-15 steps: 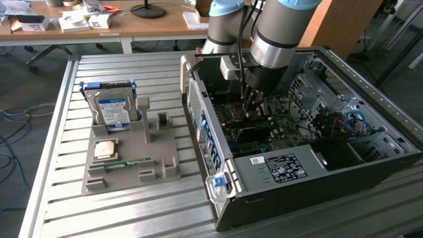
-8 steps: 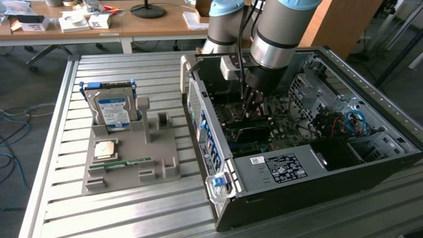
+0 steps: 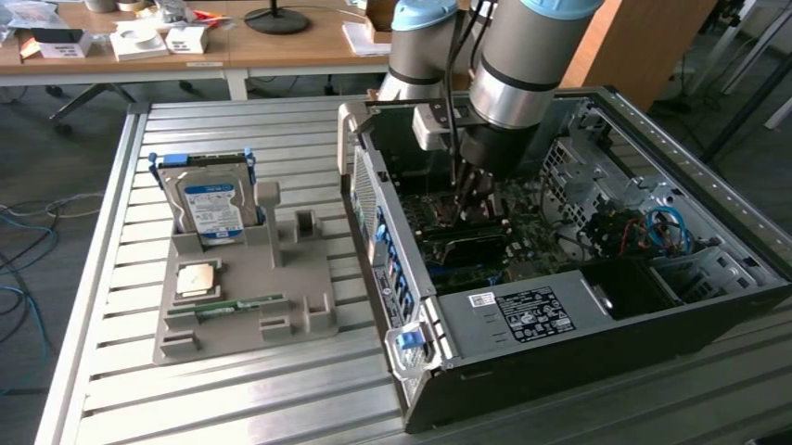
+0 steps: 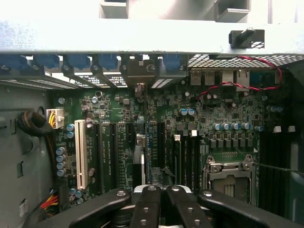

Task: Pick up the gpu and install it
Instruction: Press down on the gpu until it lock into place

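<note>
The arm is seen reaching down into the open computer case, which lies on its side on the slatted metal table. The gripper is noted low over the motherboard. In the wrist view its fingers are pressed together with no gap between them. The gpu is seen edge-on, upright among the expansion slots, its metal bracket end toward the rear wall of the case. The closed gripper sits just above the card's near end, and the card is not pinched. Well apart, at the exterior view's left, a grey holder tray is recorded carrying the hard drive and a green memory stick.
</note>
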